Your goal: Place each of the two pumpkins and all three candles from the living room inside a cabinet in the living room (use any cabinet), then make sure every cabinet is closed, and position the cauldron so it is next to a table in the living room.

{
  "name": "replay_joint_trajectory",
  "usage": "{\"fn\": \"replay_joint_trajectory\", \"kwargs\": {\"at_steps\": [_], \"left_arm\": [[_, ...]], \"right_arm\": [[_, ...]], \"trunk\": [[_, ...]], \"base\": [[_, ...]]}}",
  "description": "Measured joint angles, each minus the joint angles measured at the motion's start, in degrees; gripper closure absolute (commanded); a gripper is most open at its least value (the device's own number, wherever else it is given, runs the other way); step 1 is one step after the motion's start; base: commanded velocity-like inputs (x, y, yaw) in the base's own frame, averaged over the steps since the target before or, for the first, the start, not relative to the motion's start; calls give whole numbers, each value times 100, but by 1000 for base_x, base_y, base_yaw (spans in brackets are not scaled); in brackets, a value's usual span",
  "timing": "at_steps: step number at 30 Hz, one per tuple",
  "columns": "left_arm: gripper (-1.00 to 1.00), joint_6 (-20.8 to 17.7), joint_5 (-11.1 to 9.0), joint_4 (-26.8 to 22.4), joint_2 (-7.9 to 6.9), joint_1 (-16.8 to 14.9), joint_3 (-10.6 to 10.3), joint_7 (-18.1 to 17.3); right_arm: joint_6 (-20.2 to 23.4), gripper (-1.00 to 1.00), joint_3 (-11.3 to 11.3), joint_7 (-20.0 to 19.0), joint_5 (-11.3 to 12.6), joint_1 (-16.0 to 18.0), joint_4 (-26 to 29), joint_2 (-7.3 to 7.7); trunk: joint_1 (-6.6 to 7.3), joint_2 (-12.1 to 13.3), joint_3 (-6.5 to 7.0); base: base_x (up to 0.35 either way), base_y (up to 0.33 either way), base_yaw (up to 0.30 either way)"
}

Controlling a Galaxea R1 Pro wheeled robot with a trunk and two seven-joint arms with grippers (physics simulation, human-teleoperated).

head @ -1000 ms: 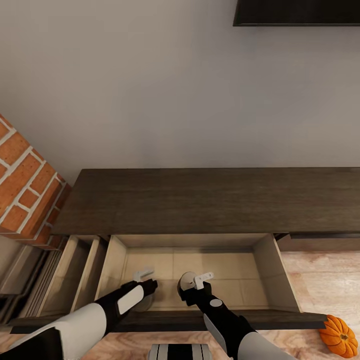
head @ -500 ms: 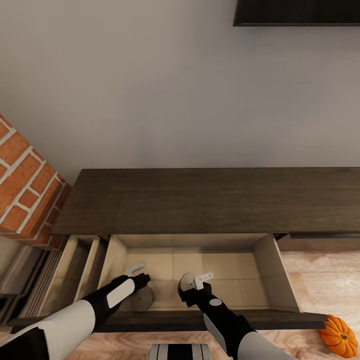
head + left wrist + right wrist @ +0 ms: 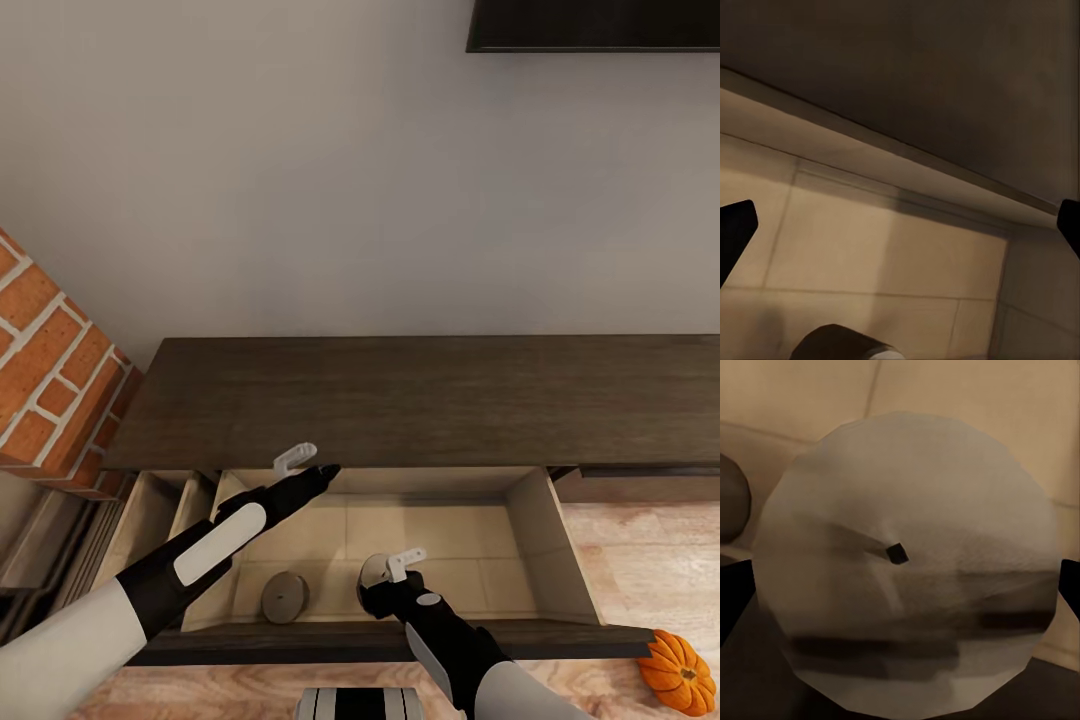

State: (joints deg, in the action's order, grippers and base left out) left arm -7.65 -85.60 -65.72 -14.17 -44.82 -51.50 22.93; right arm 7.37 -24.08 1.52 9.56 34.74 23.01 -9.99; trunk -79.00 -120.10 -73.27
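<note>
— Candles first: where are they?

— One grey candle stands free on the pale floor of the open drawer of the dark-brown cabinet, near the drawer's front left. A second candle is just right of it, between the fingers of the right gripper; in the right wrist view its flat pale top with the tiny wick faces the camera, a dark fingertip on either side.

— Does the right gripper have hold of it?

— Its jaws bracket the candle closely, but I cannot tell whether they press on it.

— And the arms?

— The right arm reaches forward and down over the drawer's front edge. The left arm stretches diagonally up and to the right, its left gripper at the drawer's back edge, under the cabinet top, jaws spread wide with nothing between them; its wrist view looks at the drawer's back corner with the right gripper low in view.

— What changed?

— Half a second ago the left gripper was down at the free candle; it has since let go and risen. The right arm has not moved.

— Anything else?

— An orange pumpkin on the wooden floor, beyond the drawer's front right corner. Brick wall at left.
</note>
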Motion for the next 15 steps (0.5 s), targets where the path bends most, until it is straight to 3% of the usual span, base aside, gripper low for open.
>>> {"fn": "replay_joint_trajectory", "kwargs": {"at_steps": [6, 7, 15], "left_arm": [[-100, 0, 0, -2, 2, 0, 8, -2], [-100, 0, 0, -2, 2, 0, 8, -1], [-100, 0, 0, -2, 2, 0, 14, 0]], "right_arm": [[20, 100, 4, -5, -2, -1, 6, 0], [20, -100, 8, -4, -2, -3, 9, 0], [19, -100, 13, -11, -7, -5, 13, 1]], "trunk": [[0, 0, 0], [0, 0, 0], [0, 0, 0]], "base": [[0, 0, 0], [0, 0, 0], [0, 0, 0]]}}
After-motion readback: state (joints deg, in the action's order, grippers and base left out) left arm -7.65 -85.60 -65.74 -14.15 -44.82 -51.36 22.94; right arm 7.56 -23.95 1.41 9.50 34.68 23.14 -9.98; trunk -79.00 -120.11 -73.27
